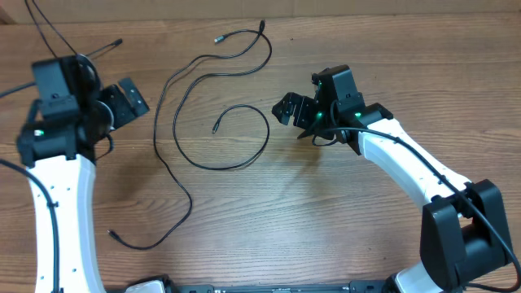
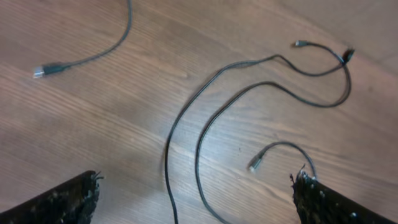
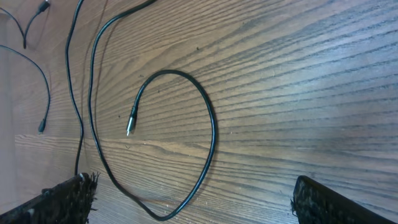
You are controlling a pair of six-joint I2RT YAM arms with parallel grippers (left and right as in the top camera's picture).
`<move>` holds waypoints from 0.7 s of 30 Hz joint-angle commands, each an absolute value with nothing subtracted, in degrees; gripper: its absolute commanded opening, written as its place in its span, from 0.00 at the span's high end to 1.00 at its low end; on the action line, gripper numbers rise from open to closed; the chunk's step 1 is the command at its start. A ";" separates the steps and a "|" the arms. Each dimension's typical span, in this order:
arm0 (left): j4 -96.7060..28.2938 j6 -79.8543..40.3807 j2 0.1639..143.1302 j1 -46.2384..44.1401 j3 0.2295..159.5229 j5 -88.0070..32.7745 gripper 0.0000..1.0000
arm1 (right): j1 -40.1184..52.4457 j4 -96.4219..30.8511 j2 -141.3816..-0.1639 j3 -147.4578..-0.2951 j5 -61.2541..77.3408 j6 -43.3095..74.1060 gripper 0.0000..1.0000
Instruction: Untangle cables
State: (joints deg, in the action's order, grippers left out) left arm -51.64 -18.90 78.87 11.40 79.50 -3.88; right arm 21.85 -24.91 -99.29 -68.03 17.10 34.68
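Thin black cables lie in crossing loops on the wooden table between the two arms. One curls into a ring that ends in a metal plug. Another runs down to a plug near the front. My left gripper hovers open at the left of the cables, and its view shows two strands and a plug ahead of its fingers. My right gripper is open just right of the ring. Neither gripper holds anything.
A separate thin cord with a plug end lies at the back left, also visible as a plug in the left wrist view. The table's far edge runs along the top. Bare wood lies at the front centre.
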 commanded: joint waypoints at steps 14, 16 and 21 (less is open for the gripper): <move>-25.96 9.43 86.11 8.43 61.12 -3.88 0.00 | 22.15 -24.58 -98.06 -67.92 16.51 34.39 0.00; -24.32 11.99 88.58 8.43 61.12 -3.90 0.00 | 22.15 -24.58 -98.06 -67.92 16.51 34.39 0.00; -20.16 21.10 94.72 8.43 61.12 -3.88 0.00 | 22.15 -24.58 -98.06 -67.92 16.51 34.41 0.00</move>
